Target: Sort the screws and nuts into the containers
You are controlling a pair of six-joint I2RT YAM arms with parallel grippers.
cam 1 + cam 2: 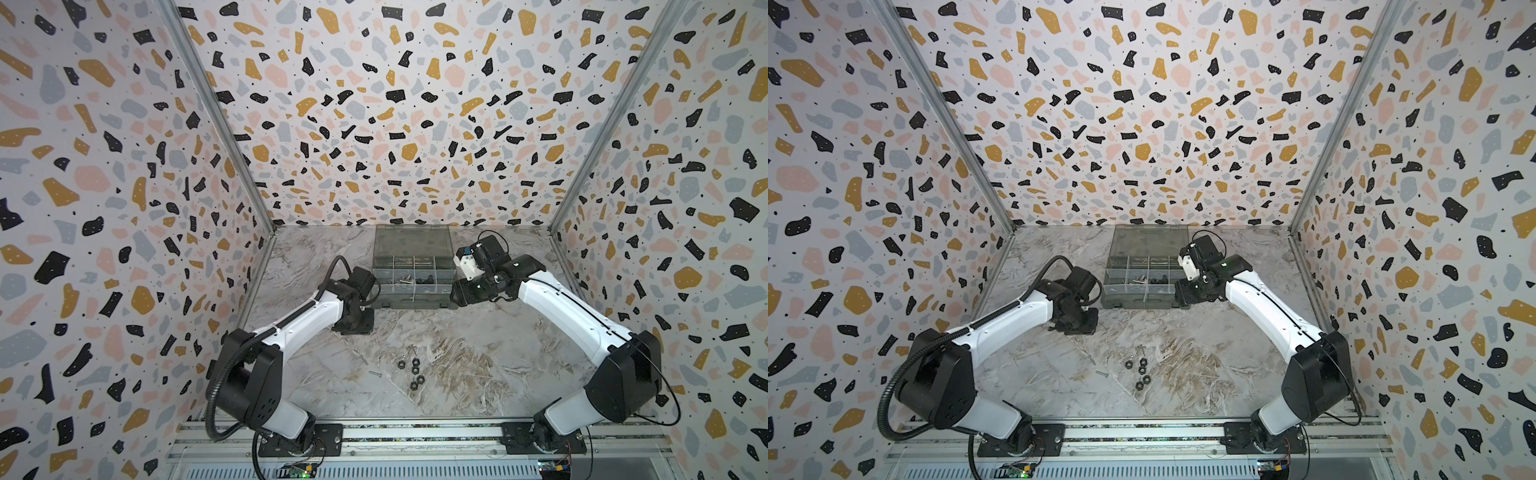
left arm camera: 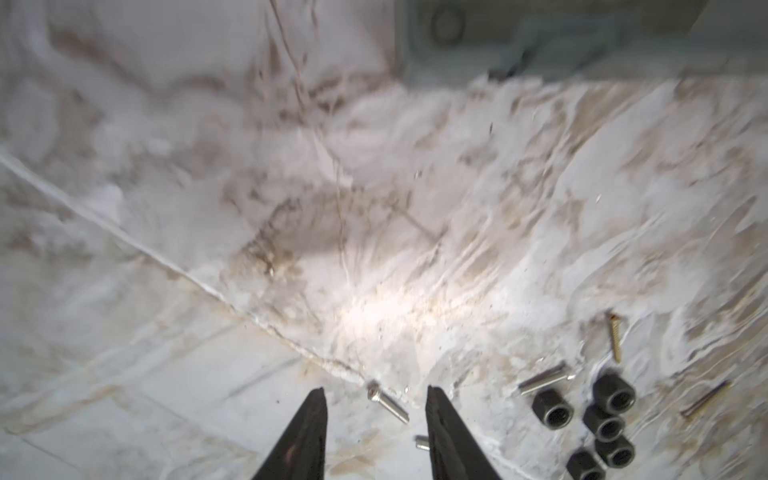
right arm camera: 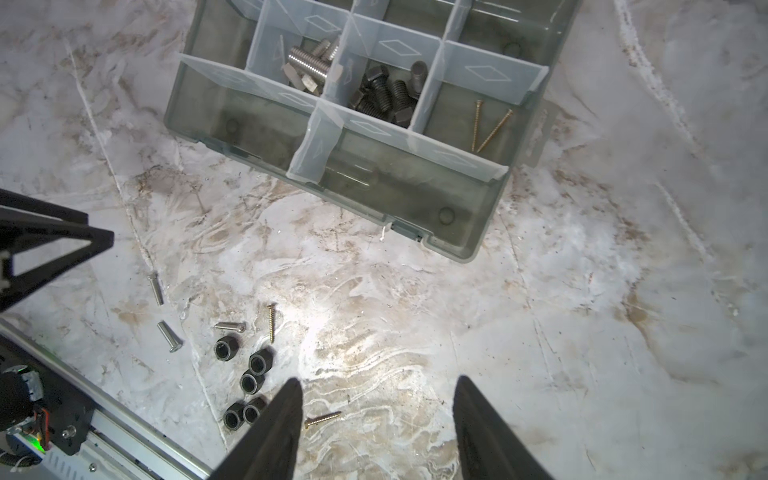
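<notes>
Five black nuts point(image 3: 248, 381) cluster on the near desk point(image 3: 540, 332) beside silver screws point(image 3: 169, 336), well apart from the organiser box point(image 3: 415, 199); left jaws and right jaws stand spread, empty. Closing carelessly could scatter neighbouring nuts.

Three walls close the scene in both top views: a back wall point(image 1: 415, 104) across the upper centre, a left wall point(image 1: 83, 208) and a right wall point(image 1: 706, 187) down the sides. All carry a pale terrazzo print of black, ochre, pink and grey-blue flecks. A grey metal post point(image 1: 216, 120) runs along each corner, slanting toward the lower centre. The table point(image 1: 478, 353), in the lower middle, looks like white-grey marble with brown veins. A metal rail point(image 1: 415, 432) crosses the bottom edge, with a slotted strip point(image 1: 374, 473) under it. In the left wrist view a bright glare patch point(image 2: 386, 307) lies on the table.
</notes>
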